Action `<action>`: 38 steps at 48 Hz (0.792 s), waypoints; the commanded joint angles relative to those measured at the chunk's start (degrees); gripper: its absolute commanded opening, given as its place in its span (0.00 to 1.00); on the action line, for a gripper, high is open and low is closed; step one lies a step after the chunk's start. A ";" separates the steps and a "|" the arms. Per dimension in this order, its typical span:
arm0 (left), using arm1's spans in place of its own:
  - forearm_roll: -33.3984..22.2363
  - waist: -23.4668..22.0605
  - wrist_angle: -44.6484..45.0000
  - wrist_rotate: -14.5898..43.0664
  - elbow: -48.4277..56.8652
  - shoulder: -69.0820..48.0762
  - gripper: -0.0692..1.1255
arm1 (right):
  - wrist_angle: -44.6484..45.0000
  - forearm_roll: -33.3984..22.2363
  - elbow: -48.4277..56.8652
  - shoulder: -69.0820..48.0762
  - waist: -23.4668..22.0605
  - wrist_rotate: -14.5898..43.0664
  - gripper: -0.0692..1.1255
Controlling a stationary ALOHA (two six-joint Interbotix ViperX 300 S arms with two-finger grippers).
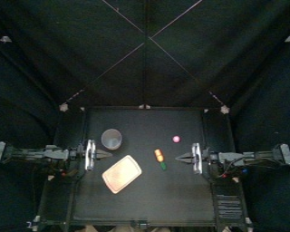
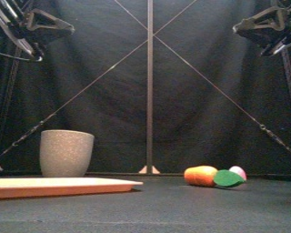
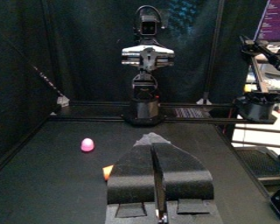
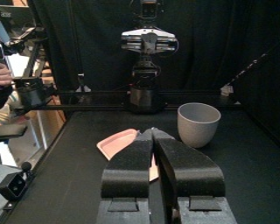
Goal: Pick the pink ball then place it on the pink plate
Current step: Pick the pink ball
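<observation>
The small pink ball (image 1: pixel 176 139) lies on the black table right of the middle, toward the back; it also shows in the left wrist view (image 3: pixel 87 145) and half hidden behind a toy carrot in the front view (image 2: pixel 238 171). The flat pink plate (image 1: pixel 120 173) lies front-left of the middle (image 2: pixel 57 187) (image 4: pixel 116 142). My left gripper (image 1: pixel 97 156) (image 3: pixel 157 145) hangs at the table's left side, shut and empty. My right gripper (image 1: pixel 190 157) (image 4: pixel 150 134) hangs at the right side, shut and empty, a little in front of the ball. Both are raised above the table.
A tall grey speckled cup (image 1: pixel 111 137) (image 2: pixel 66 153) (image 4: pixel 199 125) stands back-left, behind the plate. An orange and green toy carrot (image 1: pixel 159 157) (image 2: pixel 210 176) lies near the middle, between ball and plate.
</observation>
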 commanded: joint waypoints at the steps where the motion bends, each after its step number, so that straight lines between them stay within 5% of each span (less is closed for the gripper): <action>1: -0.09 1.58 -3.08 0.35 -1.41 0.26 0.03 | 0.00 0.09 -0.18 2.02 -4.22 0.18 0.16; 22: -0.18 6.06 -5.10 0.26 -0.44 0.18 0.04 | 1.23 7.21 0.62 10.90 -29.18 1.58 0.22; 28: -0.18 6.15 -5.19 0.35 -0.26 0.26 0.04 | 3.25 7.82 1.41 12.92 -32.87 1.67 0.41; 38: -0.18 7.21 -5.36 0.35 -0.18 0.26 0.04 | 4.92 8.44 1.93 17.05 -34.37 1.76 0.93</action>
